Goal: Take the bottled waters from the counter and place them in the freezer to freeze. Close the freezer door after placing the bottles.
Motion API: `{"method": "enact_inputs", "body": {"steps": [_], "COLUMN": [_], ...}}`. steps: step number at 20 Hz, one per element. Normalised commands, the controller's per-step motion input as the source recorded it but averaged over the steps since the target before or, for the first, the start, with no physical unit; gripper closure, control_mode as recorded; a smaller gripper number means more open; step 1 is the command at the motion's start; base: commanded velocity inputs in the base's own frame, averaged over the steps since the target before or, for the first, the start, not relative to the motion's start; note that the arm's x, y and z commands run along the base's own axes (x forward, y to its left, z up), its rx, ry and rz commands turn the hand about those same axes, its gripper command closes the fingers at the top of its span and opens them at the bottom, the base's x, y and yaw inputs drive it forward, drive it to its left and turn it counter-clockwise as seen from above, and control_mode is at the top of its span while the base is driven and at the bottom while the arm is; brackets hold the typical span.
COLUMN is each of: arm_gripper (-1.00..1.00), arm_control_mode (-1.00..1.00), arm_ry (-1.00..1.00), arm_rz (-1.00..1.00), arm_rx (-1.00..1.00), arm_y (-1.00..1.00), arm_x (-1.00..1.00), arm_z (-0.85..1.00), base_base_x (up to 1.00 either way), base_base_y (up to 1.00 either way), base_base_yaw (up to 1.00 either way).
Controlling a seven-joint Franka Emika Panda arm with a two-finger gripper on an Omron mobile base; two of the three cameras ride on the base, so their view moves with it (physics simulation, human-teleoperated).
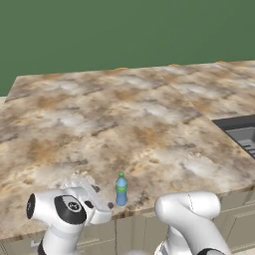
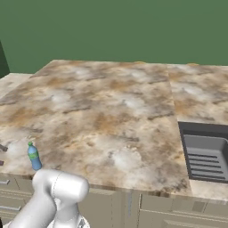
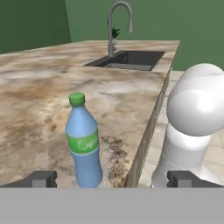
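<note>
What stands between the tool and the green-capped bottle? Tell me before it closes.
Nothing visible. The green-capped bottle stands upright near the counter edge, ahead of the open tool fingertips, with bare stone around it.

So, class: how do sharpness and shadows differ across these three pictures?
Hand view: bottle crisp, its label readable, faucet sharp too. Left base view: bottle small, counter marbling soft, no clear cast shadow. Right base view: the same, sink ridges clear.
</note>
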Motion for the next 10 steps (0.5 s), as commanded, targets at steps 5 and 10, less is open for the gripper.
{"method": "enact_inputs", "body": {"steps": [5,10], "arm_gripper": [-1.0,-1.0], "arm_control_mode": [-1.0,-1.0], "arm_ry": [0.13,0.05], "arm_rz": [0.0,0.0], "arm_rx": [0.01,0.02], "arm_y": [0.0,-0.04], "arm_x": [0.17,0.15], "arm_z": [-0.12,-0.01], "base_base_x": [0.0,0.0], "base_base_y": [0.0,0.0], "base_base_yaw": [0.0,0.0]}}
